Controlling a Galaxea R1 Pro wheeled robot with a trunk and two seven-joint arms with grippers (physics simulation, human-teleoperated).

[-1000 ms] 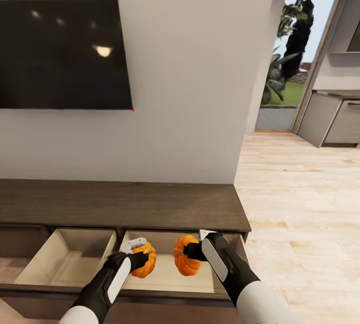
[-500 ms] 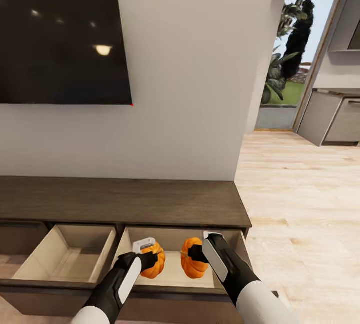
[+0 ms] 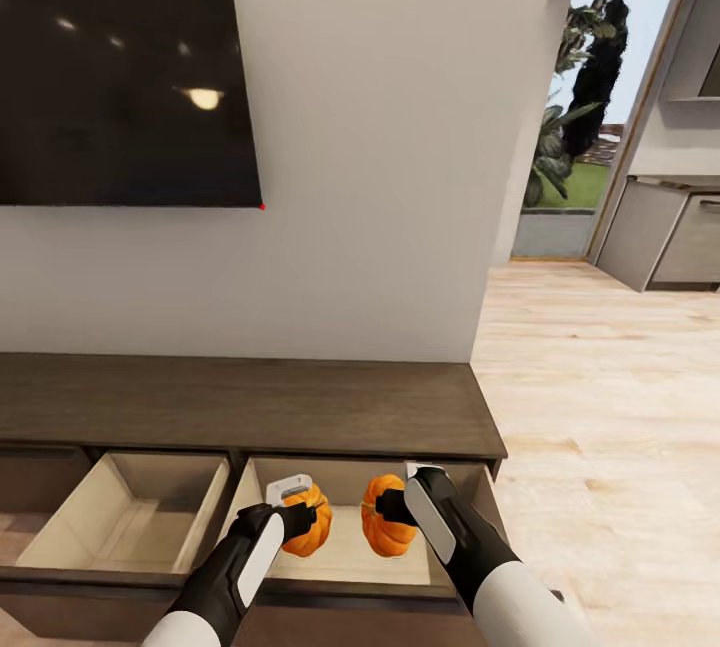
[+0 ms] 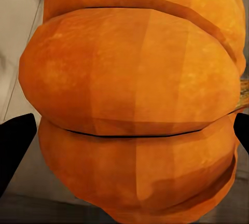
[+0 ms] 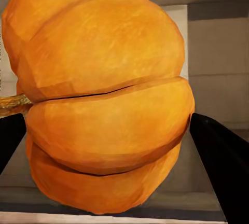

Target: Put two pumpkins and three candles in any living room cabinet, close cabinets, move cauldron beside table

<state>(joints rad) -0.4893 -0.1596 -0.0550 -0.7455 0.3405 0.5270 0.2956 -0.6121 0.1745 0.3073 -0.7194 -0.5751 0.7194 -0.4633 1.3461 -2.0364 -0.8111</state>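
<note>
Two pumpkins are hanging over an open drawer.

The left gripper [image 3: 303,519] is holding the left pumpkin [image 3: 308,521] tight, and the right gripper [image 3: 392,507] is holding the right pumpkin [image 3: 386,530] tight. Both pumpkins are hanging side by side, a little apart, over the pale inside of the right drawer [image 3: 340,552] of the cabinet [image 3: 250,405]. Another open drawer [image 3: 130,517] is sitting just to its left. A dark TV [image 3: 125,87] is hanging on the wall above.

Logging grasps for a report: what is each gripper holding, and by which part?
Each holds a pumpkin by its stem end and base: left gripper the left pumpkin, right gripper the right pumpkin.
</note>
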